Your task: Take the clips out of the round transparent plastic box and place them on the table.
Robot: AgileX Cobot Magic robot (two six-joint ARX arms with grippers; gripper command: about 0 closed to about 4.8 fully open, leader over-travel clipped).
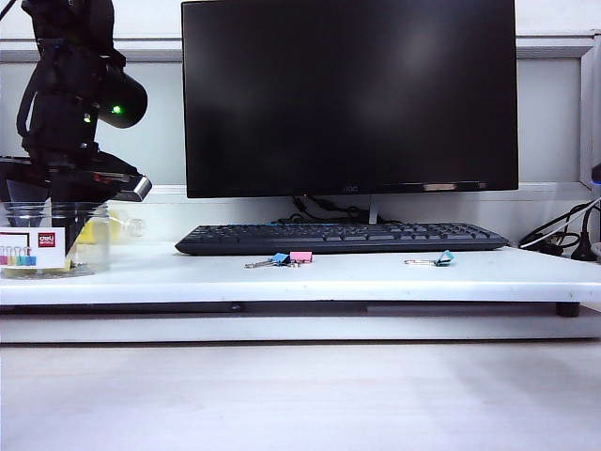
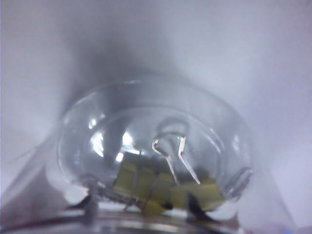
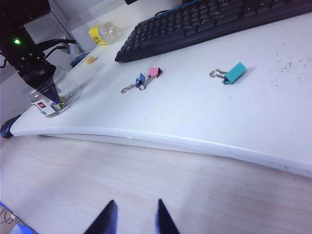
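The left tool (image 1: 70, 202) reaches down into the round transparent plastic box (image 1: 42, 246) for yellow clips (image 2: 165, 187), its spread unclear; the right tool (image 3: 132, 217), parted and empty, waits off the surface (image 1: 376, 274).

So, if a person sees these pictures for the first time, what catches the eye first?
Probably the large dark monitor behind the black keyboard. Then the left gripper, reaching down into the round transparent plastic box at the table's left end, with the pale-yellow clips inside.
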